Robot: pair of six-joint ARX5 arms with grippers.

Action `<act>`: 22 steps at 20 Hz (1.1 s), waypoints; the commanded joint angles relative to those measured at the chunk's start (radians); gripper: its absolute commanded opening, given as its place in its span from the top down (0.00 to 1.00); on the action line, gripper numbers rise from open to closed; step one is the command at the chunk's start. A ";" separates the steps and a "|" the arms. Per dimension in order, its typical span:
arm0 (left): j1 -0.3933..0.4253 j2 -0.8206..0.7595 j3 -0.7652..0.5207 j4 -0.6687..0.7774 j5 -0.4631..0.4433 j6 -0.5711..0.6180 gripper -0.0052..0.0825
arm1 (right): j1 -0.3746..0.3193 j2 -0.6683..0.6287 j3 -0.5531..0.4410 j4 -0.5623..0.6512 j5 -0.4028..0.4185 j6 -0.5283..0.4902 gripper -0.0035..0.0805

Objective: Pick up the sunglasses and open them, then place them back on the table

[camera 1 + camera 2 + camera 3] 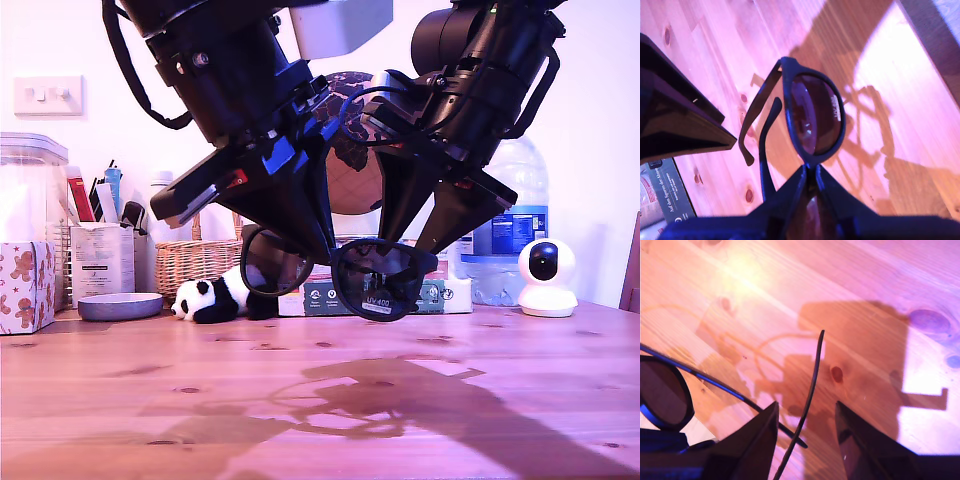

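The black sunglasses (375, 280) hang above the wooden table (200, 400), lenses facing the exterior camera, with a white sticker on the lens at the exterior view's right. My first gripper (318, 255) comes down from the exterior view's left. It is shut on the bridge of the sunglasses (815, 115), as the first wrist view shows at my first gripper (810, 170). Both temples stand partly out from the frame. My second gripper (405, 245) is open. One thin temple of the sunglasses (812, 390) runs between the spread fingers of my second gripper (806, 407).
Along the back of the table stand a panda toy (212, 298), a wicker basket (195, 262), a grey dish (120, 305), a flat book (320, 297), a water bottle (515, 230) and a white camera (547, 277). A patterned box (25, 285) sits at the exterior view's left.
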 commanded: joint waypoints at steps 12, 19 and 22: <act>-0.018 -0.008 -0.018 0.030 -0.011 0.019 0.96 | 0.010 0.083 0.000 0.086 0.011 0.023 0.57; -0.034 -0.008 -0.018 0.031 -0.024 0.026 0.96 | 0.009 0.084 0.000 0.094 0.050 0.046 0.57; -0.034 -0.008 -0.018 0.031 -0.026 0.026 0.96 | 0.009 0.084 0.000 0.063 0.079 0.045 0.57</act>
